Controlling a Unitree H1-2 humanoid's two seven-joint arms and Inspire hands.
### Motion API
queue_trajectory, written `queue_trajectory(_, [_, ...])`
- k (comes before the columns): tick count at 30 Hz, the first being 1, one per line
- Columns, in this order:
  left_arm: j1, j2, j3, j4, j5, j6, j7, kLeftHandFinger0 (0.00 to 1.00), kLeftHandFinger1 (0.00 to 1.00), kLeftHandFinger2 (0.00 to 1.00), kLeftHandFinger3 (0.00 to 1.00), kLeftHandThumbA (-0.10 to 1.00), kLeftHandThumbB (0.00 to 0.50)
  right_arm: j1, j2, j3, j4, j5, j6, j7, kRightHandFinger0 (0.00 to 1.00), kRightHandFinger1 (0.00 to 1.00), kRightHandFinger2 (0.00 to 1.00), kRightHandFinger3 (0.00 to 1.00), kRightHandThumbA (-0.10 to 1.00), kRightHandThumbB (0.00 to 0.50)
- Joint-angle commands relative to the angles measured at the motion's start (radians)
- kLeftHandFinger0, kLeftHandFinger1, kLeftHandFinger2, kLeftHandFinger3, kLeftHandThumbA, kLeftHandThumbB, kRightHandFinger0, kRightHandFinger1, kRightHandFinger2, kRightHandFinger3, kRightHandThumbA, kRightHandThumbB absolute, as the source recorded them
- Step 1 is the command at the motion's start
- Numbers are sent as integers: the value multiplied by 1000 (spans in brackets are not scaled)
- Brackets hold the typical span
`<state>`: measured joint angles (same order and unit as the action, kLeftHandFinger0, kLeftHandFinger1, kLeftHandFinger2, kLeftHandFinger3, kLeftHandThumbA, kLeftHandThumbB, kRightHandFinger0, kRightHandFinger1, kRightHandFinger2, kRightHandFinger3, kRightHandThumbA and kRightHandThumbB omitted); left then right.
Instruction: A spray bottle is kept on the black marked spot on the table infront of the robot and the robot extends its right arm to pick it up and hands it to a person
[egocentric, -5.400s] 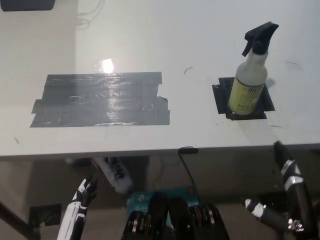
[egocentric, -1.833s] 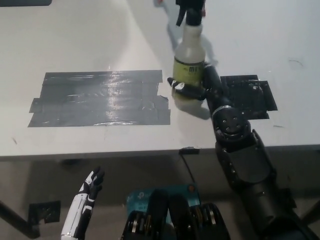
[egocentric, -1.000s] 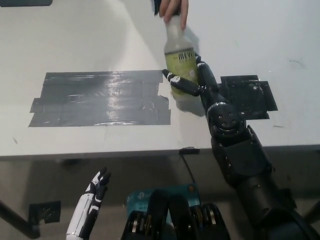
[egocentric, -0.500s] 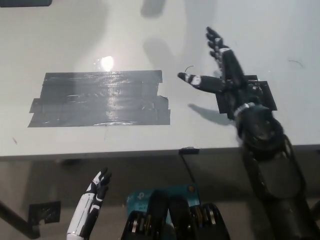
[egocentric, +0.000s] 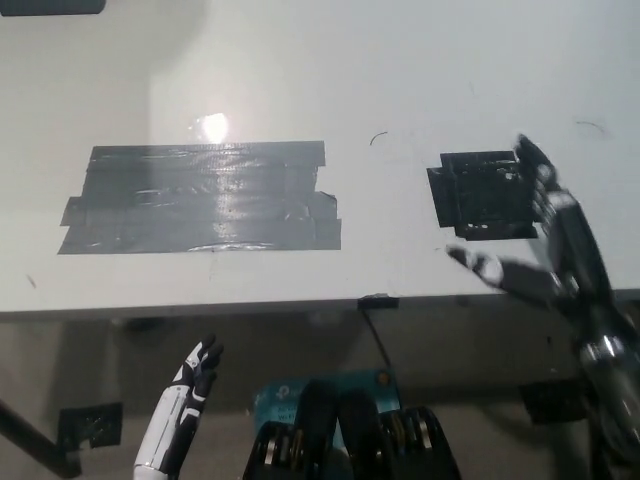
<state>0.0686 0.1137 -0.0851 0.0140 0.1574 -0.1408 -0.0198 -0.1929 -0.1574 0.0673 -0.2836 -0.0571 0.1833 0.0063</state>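
No spray bottle is in view. The small black marked spot (egocentric: 486, 194) on the white table (egocentric: 300, 80) is bare. My black right hand (egocentric: 545, 245) hangs open over the table's front right edge, just right of and below the spot, fingers spread and nothing in it. My white left hand (egocentric: 185, 400) rests low at the lower left, below the table edge, fingers apart and holding nothing. No person shows in the picture.
A large patch of grey tape (egocentric: 200, 196) covers the table's left middle. A light glare (egocentric: 210, 127) sits just above it. A dark cable clip (egocentric: 375, 300) sticks to the front edge. A dark object (egocentric: 50, 6) peeks in at the top left.
The person took the bottle from my right hand and left the view. My right arm has since drawn back from the table's middle toward the front right edge, hand open.
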Motion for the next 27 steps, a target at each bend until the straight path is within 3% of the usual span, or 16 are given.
queue_trajectory(1, [15,17,8,-27,-8,-25,-10,1000,1000,1000,1000,1000,361,220,-48,8,-235,33,-148,59,1000,1000,1000,1000,1000,439])
queue_trajectory(8, [25,23,14,-31,-32,-27,-18,1000,1000,1000,1000,1000,363,292,-11,23,-2,97,-233,86,1000,1000,1000,1000,1000,419])
queue_trajectory(9, [24,25,12,-24,-16,-34,-11,1000,1000,1000,1000,1000,377,292,-4,27,100,86,-273,88,1000,1000,1000,1000,1000,385])
queue_trajectory(11, [22,25,10,-19,-9,-38,-8,1000,1000,1000,1000,1000,382,288,-2,32,147,75,-289,90,1000,1000,1000,1000,1000,374])
queue_trajectory(13, [23,25,10,-19,-9,-39,-7,1000,1000,1000,1000,1000,375,283,0,36,174,72,-301,93,1000,1000,1000,1000,1000,382])
queue_trajectory(14, [24,25,8,-17,-8,-42,-7,1000,1000,1000,1000,1000,369,279,4,46,202,56,-305,94,1000,1000,1000,1000,1000,409])
queue_trajectory(18, [28,25,4,-16,-3,-43,-8,1000,1000,1000,1000,1000,380,277,4,66,248,40,-318,106,1000,1000,1000,1000,1000,379])
queue_trajectory(27, [56,25,-9,-34,1,-44,-11,1000,1000,1000,1000,1000,362,312,-2,65,247,34,-334,108,1000,1000,1000,1000,1000,402])
